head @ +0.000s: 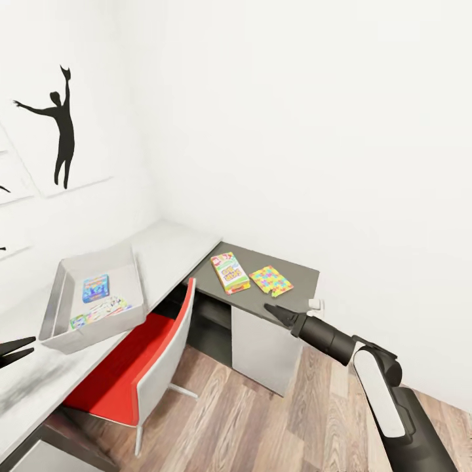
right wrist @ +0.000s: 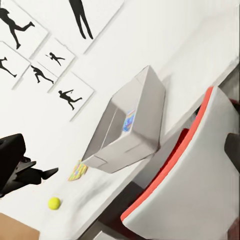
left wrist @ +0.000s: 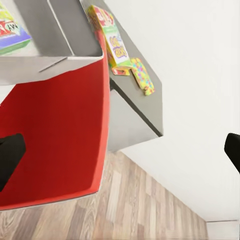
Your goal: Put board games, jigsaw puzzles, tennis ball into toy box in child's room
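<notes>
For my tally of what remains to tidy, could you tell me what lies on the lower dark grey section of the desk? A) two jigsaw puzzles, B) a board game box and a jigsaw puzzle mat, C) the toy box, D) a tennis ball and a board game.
B: the head view shows the board game box and the jigsaw puzzle mat lying side by side on the dark grey section.

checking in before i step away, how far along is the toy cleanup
Partly done. The toy box on the light desk already holds a blue game box and a flat colourful item. Nothing is in hand: the right gripper hangs by the dark desk section. Left: the board game and jigsaw puzzle there, plus the tennis ball and another colourful mat beside the box.
</notes>
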`<state>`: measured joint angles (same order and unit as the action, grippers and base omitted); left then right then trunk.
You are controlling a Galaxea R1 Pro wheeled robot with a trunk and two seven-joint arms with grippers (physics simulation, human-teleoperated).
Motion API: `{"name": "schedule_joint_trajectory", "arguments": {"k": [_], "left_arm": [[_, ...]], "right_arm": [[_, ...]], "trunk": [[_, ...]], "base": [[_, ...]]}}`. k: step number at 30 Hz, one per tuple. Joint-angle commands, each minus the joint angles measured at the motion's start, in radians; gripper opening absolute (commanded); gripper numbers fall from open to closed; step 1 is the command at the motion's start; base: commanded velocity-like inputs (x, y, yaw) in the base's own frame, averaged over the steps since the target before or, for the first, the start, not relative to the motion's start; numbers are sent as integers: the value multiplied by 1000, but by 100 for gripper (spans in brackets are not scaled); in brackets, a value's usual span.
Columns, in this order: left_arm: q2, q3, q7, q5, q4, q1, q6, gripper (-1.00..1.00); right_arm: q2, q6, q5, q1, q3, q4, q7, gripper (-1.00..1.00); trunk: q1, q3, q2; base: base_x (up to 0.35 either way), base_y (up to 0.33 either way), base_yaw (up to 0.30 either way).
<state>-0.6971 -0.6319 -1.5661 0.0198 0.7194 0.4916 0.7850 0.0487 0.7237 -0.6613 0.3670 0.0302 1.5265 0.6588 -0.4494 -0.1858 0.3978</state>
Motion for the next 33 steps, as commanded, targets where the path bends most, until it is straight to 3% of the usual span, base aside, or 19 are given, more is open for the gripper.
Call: {"name": "schedule_joint_trajectory", "arguments": {"k": [1, 8, 11, 14, 20, 23, 26, 28, 30, 33], "left_arm": [[0, 0, -5, -1, 0, 1, 10, 100], [1, 0, -5, -1, 23, 1, 10, 100], [43, 19, -5, -1, 58, 4, 11, 100], [66, 43, -5, -1, 114, 15, 24, 100], [80, 104, -5, -5, 374, 60, 206, 100], [83, 158, -5, -13, 459, 151, 253, 100], [86, 215, -5, -33, 454, 222, 262, 100], [97, 272, -5, -79, 412, 295, 262, 100], [110, 290, -5, -107, 388, 328, 262, 100], [171, 312, 77, -188, 328, 409, 262, 100]], "right_arm": [[0, 7, -4, 1, 7, -2, 1, 100], [-1, 9, -5, 1, 80, -38, 7, 100], [-1, 8, -4, 1, 108, -65, 8, 100], [-1, 8, -3, 1, 115, -75, 8, 100], [0, 8, 0, 1, 121, -81, 8, 100], [0, 8, 2, 1, 131, -82, 8, 100], [0, 8, 3, 1, 136, -83, 8, 100], [0, 8, 4, 1, 139, -83, 8, 100], [0, 8, 4, 1, 140, -85, 7, 100], [0, 7, 5, 1, 141, -100, 5, 100]], "trunk": [[-1, -2, 2], [-1, 3, 2], [-1, 5, 2], [-1, 7, 2], [-1, 11, 2], [-1, 13, 2], [-1, 15, 2], [-1, 16, 2], [-1, 18, 2], [-1, 20, 2]], "base": [[44, -54, -274], [13, -16, -274], [2, -2, -274], [1, -1, -274], [0, 0, -274], [0, 0, -274], [0, 0, -274], [0, 0, -274], [0, 0, -274], [0, 0, -274]]}}
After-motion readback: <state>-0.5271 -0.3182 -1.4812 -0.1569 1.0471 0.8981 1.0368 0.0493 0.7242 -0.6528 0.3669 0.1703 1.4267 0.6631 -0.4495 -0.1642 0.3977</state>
